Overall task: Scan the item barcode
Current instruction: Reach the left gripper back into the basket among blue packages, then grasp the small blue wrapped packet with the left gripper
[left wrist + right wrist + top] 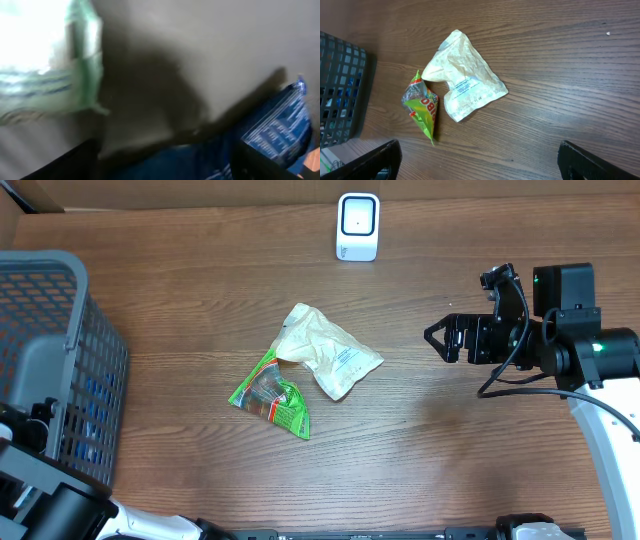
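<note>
- The grey mesh basket (60, 330) stands at the left edge of the worktop (200, 280).
- The left wrist view is badly blurred. The left gripper (165, 145) seems to have its fingers spread apart over a blue packet (280, 125), with a green-and-white packet (50, 75) at the upper left.
- A crumpled green packet (272, 392) lies mid-worktop, touching a cream packet (330, 352) on its right.
- The white scanner (358, 226) stands at the far edge, well apart from both packets.
- The right gripper (440, 338) hovers right of the cream packet, wide open and empty.
</note>
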